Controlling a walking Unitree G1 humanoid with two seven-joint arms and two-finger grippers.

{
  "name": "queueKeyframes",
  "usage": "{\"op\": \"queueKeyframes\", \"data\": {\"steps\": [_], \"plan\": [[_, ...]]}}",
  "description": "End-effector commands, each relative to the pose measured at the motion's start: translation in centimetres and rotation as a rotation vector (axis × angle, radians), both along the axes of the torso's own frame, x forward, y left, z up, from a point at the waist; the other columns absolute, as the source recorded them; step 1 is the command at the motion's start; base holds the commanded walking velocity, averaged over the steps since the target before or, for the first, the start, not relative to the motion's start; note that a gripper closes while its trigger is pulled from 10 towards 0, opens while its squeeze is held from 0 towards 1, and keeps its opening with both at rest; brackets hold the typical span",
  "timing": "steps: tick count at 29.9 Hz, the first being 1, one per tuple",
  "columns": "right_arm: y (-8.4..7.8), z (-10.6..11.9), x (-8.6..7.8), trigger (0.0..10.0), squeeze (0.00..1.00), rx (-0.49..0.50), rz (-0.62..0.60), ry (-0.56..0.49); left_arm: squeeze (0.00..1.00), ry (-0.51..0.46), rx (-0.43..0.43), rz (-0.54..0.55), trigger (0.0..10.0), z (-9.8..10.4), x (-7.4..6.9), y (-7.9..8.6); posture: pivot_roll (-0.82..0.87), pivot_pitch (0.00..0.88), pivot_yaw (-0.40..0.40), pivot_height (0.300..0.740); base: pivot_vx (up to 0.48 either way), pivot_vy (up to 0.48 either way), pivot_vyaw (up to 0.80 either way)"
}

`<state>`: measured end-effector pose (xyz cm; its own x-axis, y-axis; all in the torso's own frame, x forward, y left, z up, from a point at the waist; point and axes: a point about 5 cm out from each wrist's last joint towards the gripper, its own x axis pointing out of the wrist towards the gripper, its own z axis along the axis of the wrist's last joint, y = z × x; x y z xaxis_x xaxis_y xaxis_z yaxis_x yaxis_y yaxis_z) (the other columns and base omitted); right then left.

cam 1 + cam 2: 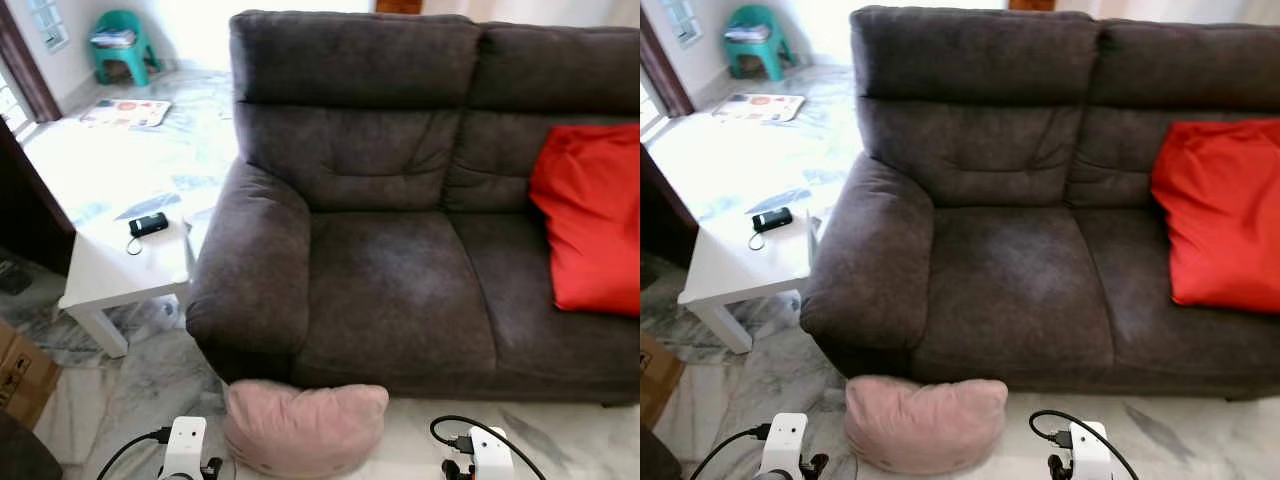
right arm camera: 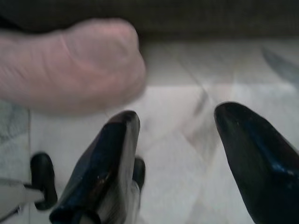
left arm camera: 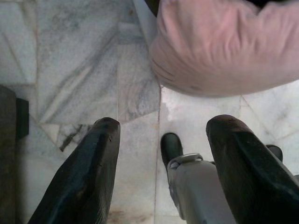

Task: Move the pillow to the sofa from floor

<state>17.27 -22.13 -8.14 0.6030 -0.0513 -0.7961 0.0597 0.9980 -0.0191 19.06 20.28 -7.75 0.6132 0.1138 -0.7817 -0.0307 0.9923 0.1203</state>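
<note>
A pale pink pillow (image 1: 303, 426) lies on the marble floor against the front base of the dark grey sofa (image 1: 400, 290), below its left seat. My left wrist (image 1: 184, 448) sits just left of the pillow, my right wrist (image 1: 489, 455) to its right, both low at the frame's bottom edge. In the left wrist view the left gripper (image 3: 161, 140) is open above the floor, the pillow (image 3: 224, 46) a short way beyond its fingertips. In the right wrist view the right gripper (image 2: 180, 135) is open too, with the pillow (image 2: 70, 65) ahead and off to one side.
A red cushion (image 1: 592, 215) leans on the sofa's right seat. A white side table (image 1: 125, 265) with a small black device (image 1: 148, 224) stands beside the sofa's left arm. A cardboard box (image 1: 20, 375) sits at the left edge. A green stool (image 1: 122, 45) stands far back.
</note>
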Motion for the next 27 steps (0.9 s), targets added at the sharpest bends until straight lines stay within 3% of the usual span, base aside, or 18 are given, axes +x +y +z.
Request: {"op": "queueKeyframes", "data": {"steps": [1,10,27], "plan": [[-0.33,-0.10,-0.39,10.0,0.00,-0.006,-0.005,0.009,0.00,0.018,0.003,-0.011,10.0,-0.22,-0.32,-0.20,0.00,0.000,-0.053,0.739,0.300,0.000,0.00],[-0.36,-0.04,-0.27,10.0,0.00,-0.006,-0.009,0.007,0.00,0.019,-0.001,-0.015,10.0,-0.22,-0.30,-0.28,-0.01,0.000,-0.055,0.739,0.296,0.000,0.00],[-0.20,-0.05,-0.23,10.0,0.00,0.002,-0.019,-0.002,0.00,0.010,-0.007,-0.040,10.0,-0.24,-0.36,-0.42,-0.01,0.000,-0.046,0.739,0.000,0.000,0.00]]}}
